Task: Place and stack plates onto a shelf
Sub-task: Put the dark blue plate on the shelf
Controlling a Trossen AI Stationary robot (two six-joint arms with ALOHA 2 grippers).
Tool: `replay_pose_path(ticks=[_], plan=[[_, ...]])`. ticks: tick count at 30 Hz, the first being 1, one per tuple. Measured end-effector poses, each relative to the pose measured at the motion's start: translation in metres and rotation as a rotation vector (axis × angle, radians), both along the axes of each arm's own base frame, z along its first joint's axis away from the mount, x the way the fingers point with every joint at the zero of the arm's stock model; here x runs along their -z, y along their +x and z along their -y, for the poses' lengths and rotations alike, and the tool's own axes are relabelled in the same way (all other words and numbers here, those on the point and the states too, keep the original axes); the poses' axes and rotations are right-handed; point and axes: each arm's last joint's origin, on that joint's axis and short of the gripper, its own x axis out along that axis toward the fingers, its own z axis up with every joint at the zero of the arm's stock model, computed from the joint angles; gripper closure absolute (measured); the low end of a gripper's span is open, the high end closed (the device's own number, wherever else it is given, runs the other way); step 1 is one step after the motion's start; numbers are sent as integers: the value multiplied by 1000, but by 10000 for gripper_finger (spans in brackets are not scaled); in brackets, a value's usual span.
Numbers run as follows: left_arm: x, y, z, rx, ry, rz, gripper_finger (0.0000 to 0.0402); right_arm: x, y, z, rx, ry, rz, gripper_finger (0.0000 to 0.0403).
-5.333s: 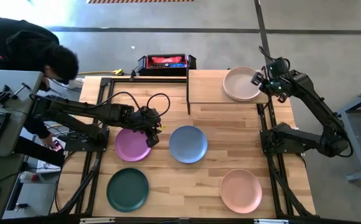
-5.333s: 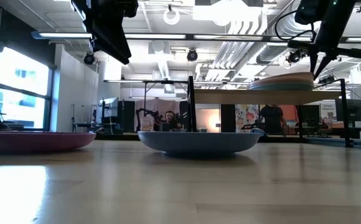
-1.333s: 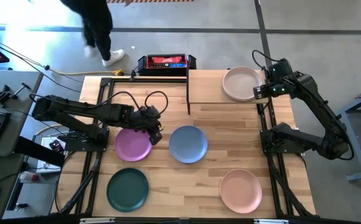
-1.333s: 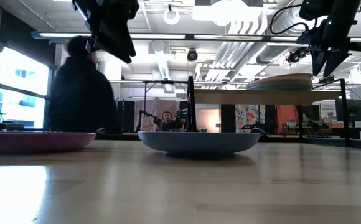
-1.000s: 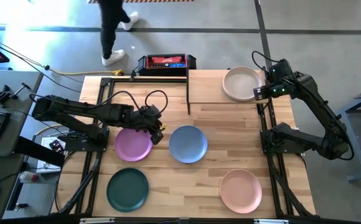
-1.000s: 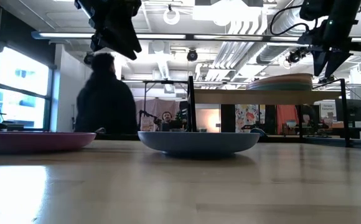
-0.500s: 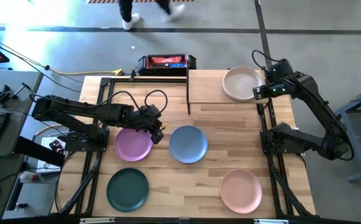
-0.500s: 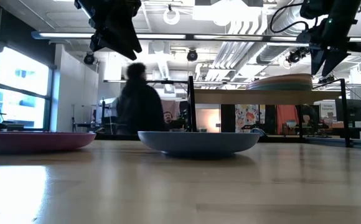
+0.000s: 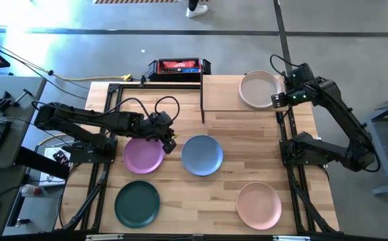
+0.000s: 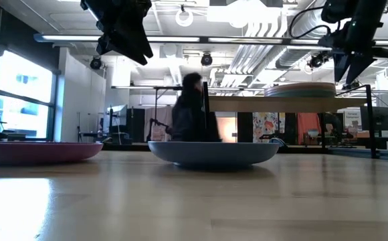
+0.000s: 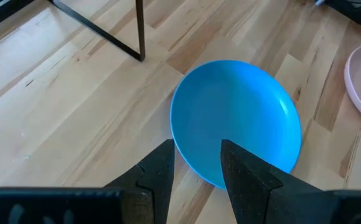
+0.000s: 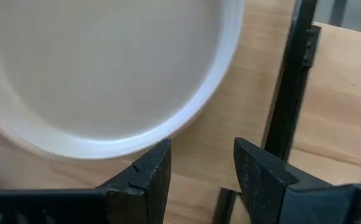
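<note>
**A:** How far along is it?

**B:** Partway, I'd judge. A stack of plates (image 9: 258,90) sits on the shelf (image 9: 231,94), toward two o'clock on the table. The top one is pale beige; the low view shows layered rims beneath it, though I can't count them reliably. Four are left on the tabletop (image 9: 247,154): the pink plate (image 9: 143,154) at nine o'clock, the blue plate (image 9: 202,154) near centre, the dark green plate (image 9: 137,203) at seven and the peach plate (image 9: 259,205) at five.

**A:** And the arms?

**B:** The left gripper (image 9: 170,140) hangs above the gap between pink and blue, fingers spread and empty; its wrist view looks down on the blue plate's rim. The right gripper (image 9: 279,98) sits just beside the stack's three o'clock edge, fingers parted, holding nothing.

**A:** What do the things look like?

**B:** The plates are round, shallow and matte, with a raised rim, all equal in size. The shelf is a light-wood board on thin black metal legs, and the tabletop is pale planked wood.
</note>
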Motion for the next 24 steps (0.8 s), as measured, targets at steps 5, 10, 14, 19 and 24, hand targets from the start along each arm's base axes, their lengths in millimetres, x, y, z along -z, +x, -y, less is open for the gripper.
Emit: replay_pose_path(ticks=[5, 10, 14, 19, 24], plan=[[0, 0, 0, 0, 0, 0, 282, -5, -2, -8, -2, -1, 101, 249], [0, 0, 0, 0, 0, 0, 282, -11, 7, -15, -84, 45, 302, 249], [0, 0, 0, 2, 3, -1, 282, -15, 19, -20, -145, 49, 375, 249], [0, 0, -6, 12, 29, -9, 282, -19, 37, -31, -234, 75, 445, 249], [0, 1, -14, 51, 31, -23, 282, -19, 52, -48, -315, 154, 482, 249]])
